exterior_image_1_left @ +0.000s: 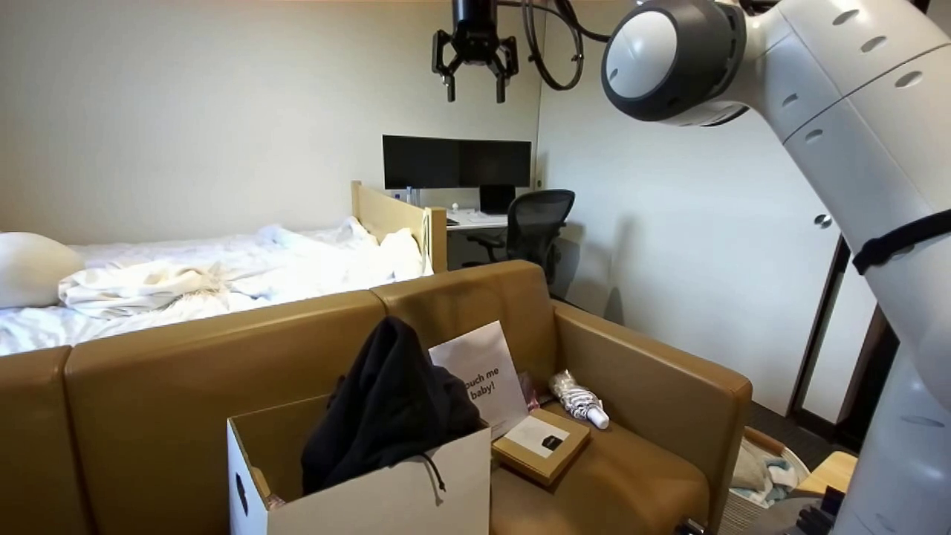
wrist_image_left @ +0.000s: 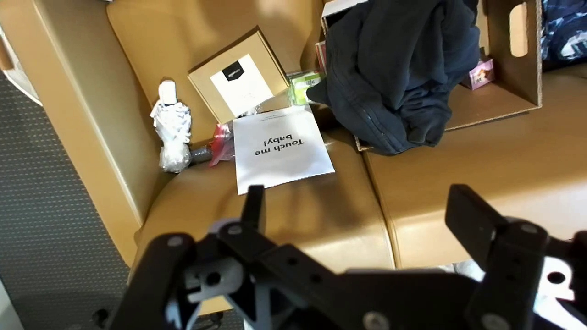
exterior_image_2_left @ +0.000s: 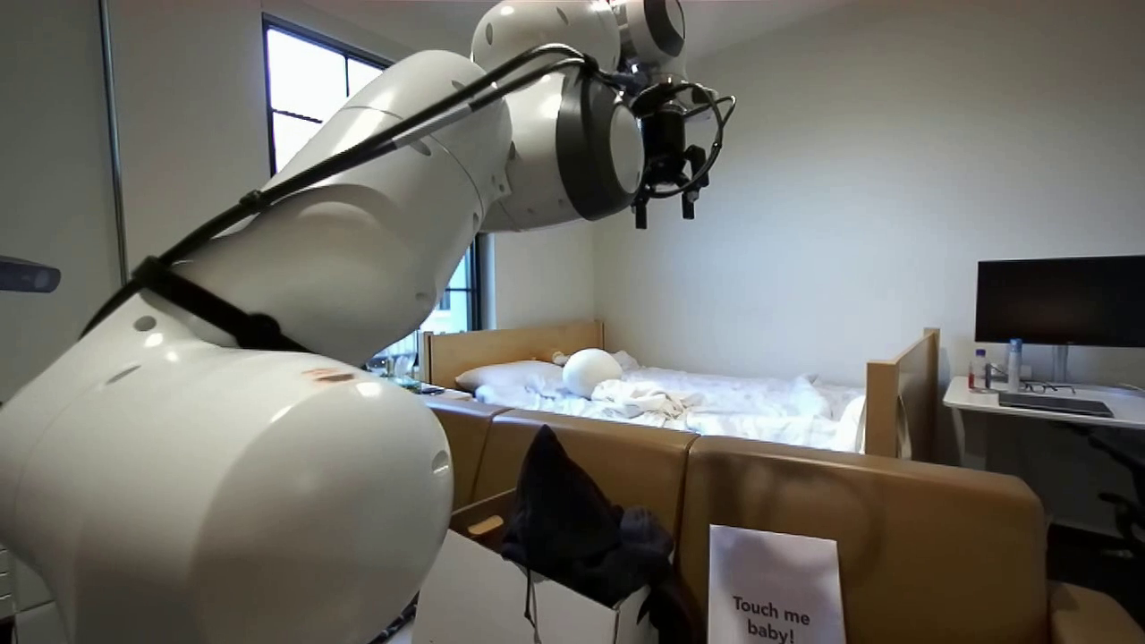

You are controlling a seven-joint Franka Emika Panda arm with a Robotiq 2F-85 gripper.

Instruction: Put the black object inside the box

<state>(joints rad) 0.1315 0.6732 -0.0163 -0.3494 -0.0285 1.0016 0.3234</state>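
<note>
The black object is a crumpled black cloth (exterior_image_1_left: 394,409), like a hooded garment. It sits partly in the box (exterior_image_1_left: 386,498), which has white outer walls and a brown inside, and rises in a peak well above the rim. It shows in both exterior views (exterior_image_2_left: 572,528). In the wrist view the cloth (wrist_image_left: 390,68) covers one end of the box (wrist_image_left: 527,73) and hangs over its edge. A black cord hangs down the outside of the box wall. My gripper (exterior_image_1_left: 475,99) is open and empty, high above the sofa and away from the cloth; its fingers show in the wrist view (wrist_image_left: 357,189).
The box stands on a brown sofa (exterior_image_1_left: 631,475). Beside it are a "Touch me baby!" paper (wrist_image_left: 279,146), a flat cardboard box (wrist_image_left: 238,75), a wrapped white item (wrist_image_left: 172,128) and small packets. A pink small box (wrist_image_left: 481,74) lies inside the box. A bed (exterior_image_1_left: 223,275) is behind.
</note>
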